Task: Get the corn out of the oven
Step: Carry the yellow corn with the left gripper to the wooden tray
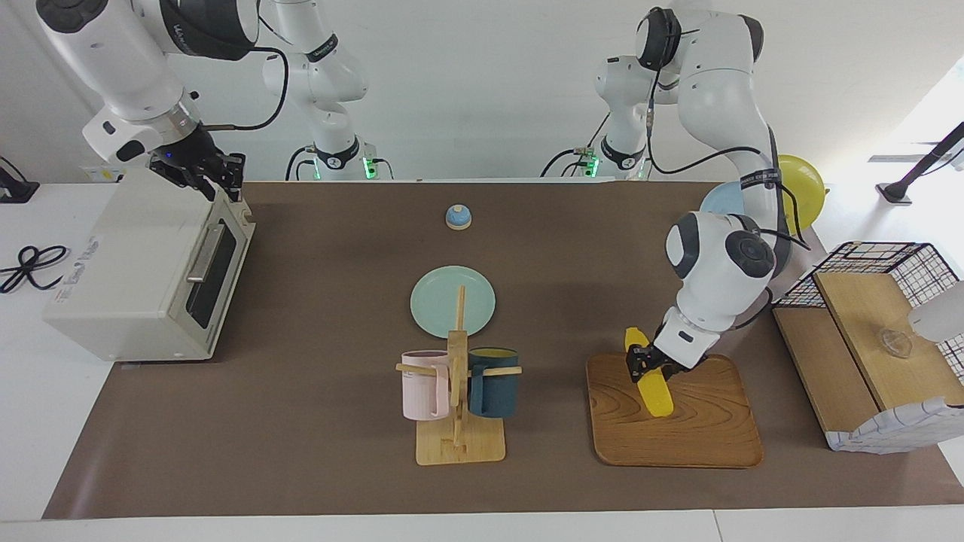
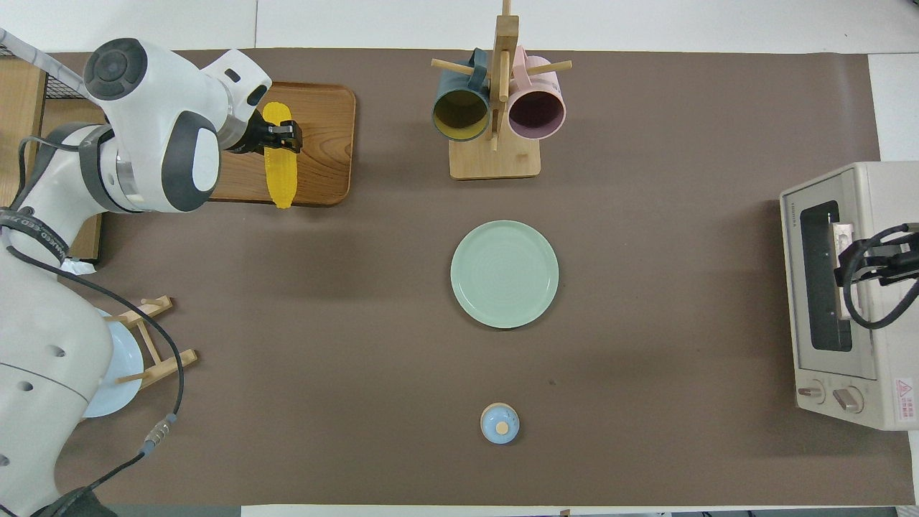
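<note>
- Corn (image 1: 652,381) (image 2: 278,159): clamped in the left gripper (image 1: 649,363) (image 2: 276,136), which grasps it near its thicker end; the cob slants down over the wooden tray (image 1: 700,436) (image 2: 323,165). Whether its lower tip touches the tray cannot be told.
- Tray: lies toward the left arm's end of the surface (image 1: 316,452) (image 2: 646,373), near the edge farthest from the robots.
- Oven (image 1: 143,278) (image 2: 847,287): stands at the right arm's end of the surface, door closed.
- Right gripper (image 1: 197,175) (image 2: 887,262): raised over the oven's top edge, just above the door; it is partly open; whether its fingers are moving cannot be told. It holds nothing visible.
- Green plate (image 1: 453,301) (image 2: 504,274): flat at mid-surface, nothing on it.
- Mug rack (image 1: 459,391) (image 2: 495,108): farther from the robots than the plate, carrying a pink and a dark blue mug.
- Small blue bell (image 1: 458,217) (image 2: 500,423): near the robots' edge.
</note>
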Controlling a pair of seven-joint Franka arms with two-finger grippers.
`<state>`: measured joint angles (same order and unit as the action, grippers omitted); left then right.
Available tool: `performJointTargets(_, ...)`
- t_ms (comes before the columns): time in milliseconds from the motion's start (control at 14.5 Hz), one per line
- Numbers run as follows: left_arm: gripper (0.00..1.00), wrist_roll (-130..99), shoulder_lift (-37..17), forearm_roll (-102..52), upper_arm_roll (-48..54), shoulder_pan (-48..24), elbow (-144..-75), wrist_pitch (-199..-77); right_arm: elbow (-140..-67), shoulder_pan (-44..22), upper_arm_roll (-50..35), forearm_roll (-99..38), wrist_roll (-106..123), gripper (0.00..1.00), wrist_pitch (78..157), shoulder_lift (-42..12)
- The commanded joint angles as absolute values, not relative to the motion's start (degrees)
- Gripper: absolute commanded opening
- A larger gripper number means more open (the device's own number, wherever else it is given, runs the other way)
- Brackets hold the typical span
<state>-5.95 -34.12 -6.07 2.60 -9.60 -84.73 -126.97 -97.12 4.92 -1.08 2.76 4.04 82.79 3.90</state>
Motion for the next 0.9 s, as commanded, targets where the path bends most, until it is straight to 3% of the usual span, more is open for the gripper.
performJointTargets(0,0.0,-2.9,-38.7,-6.5,3.3,-6.8,-79.5,-128.7,-95.6,5.4,-2.5,1.5,4.7,1.0,80.7,3.3)
performJointTargets(207,0.0,-2.4,-40.2,-6.3,3.3,-6.8,-79.6,-131.0,-95.3,4.7,-1.5,1.6,4.8,1.0,80.7,2.9)
performJointTargets(483,0.0,-0.3,-40.4,-6.2,3.1,-6.6,-79.6,-131.7,-90.5,-1.3,2.0,1.6,4.3,1.0,80.0,-1.1)
performJointTargets(552,0.99,0.3,-40.3,-6.1,3.1,-6.5,-79.6,-131.4,-88.4,-1.9,1.9,1.8,4.3,1.0,79.7,-2.3)
performJointTargets(828,1.0,0.3,-35.9,-6.3,3.0,-6.5,-79.9,-126.6,-88.4,-1.9,1.8,1.5,4.2,1.0,81.1,-0.4)
